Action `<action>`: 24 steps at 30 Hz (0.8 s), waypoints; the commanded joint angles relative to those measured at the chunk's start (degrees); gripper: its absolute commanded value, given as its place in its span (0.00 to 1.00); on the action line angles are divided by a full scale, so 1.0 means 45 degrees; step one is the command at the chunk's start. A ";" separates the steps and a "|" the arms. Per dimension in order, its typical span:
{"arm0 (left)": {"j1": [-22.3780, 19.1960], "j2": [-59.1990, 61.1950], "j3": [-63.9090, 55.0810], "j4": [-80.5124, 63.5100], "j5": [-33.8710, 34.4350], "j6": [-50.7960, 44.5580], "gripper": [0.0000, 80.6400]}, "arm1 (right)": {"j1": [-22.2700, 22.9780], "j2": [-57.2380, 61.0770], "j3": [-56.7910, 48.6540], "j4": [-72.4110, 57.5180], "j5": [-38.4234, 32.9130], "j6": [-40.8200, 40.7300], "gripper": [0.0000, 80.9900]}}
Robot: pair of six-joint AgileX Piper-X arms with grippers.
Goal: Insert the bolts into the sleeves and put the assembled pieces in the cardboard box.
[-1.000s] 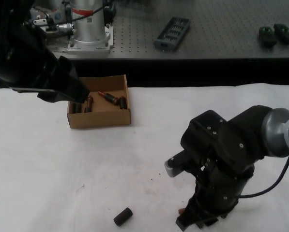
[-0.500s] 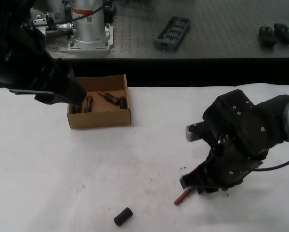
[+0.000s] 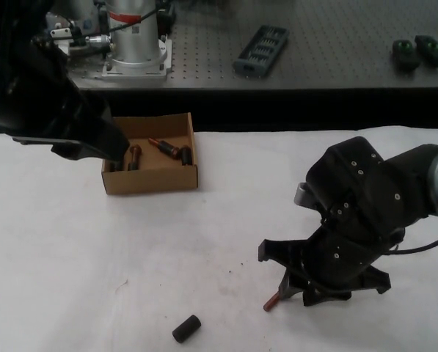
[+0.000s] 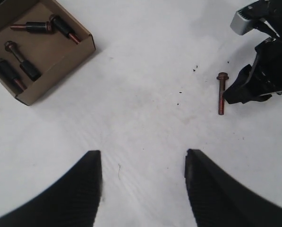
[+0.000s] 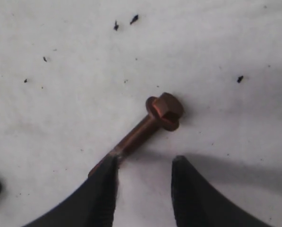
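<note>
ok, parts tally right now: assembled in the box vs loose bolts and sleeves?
Assembled pieces in the cardboard box: 4
Loose bolt on the bench: 1
Loose sleeve on the bench: 1
Total: 6

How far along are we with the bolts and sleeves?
Done: four assembled pieces lie in the cardboard box. In hand: nothing; the open right claw hovers at a loose bolt. To do: grasp it, insert into the lone sleeve, box it.

White bench (image 3: 72, 257): cardboard box (image 3: 150, 180), loose bolt (image 4: 221, 93), black sleeve (image 3: 187, 328).
</note>
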 commanded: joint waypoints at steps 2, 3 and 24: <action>-0.0031 -0.0169 -0.0047 -0.0036 -0.0084 0.0048 0.50 | 0.0018 -0.0213 -0.0035 -0.0122 0.0163 0.0457 0.36; -0.0031 -0.0169 -0.0047 -0.0036 -0.0084 0.0048 0.50 | 0.0018 -0.0213 -0.0035 -0.0255 0.0190 0.0685 0.36; -0.0031 -0.0169 -0.0047 0.0221 -0.0084 0.0048 0.50 | 0.0018 0.0266 -0.0035 -0.1262 0.0600 0.3130 0.36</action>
